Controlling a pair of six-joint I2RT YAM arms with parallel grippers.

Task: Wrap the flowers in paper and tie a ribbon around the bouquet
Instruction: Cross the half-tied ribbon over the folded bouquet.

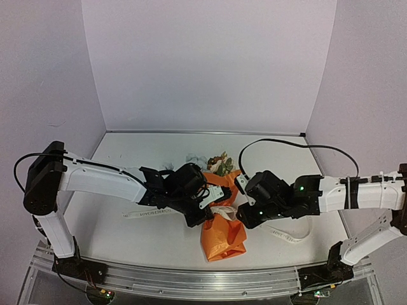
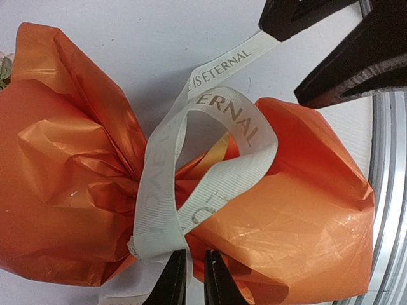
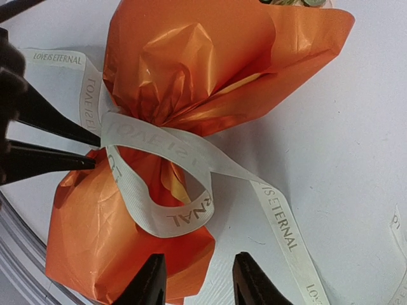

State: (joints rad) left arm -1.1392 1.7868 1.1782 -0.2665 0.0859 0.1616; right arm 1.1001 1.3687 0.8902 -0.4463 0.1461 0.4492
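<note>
The bouquet lies mid-table, a cone of orange paper pinched at its waist. Flowers show at its far, wide end. The white lettered ribbon goes round the waist with a loose loop, and its tails trail left and right. My left gripper sits at the waist's left, its jaws a narrow slit apart beside the ribbon crossing. My right gripper stands open at the right, the paper's lower edge between its fingers untouched.
An aluminium rail runs along the near table edge, close to the bouquet's narrow end. White walls close in the back and both sides. A black cable arcs over the right arm.
</note>
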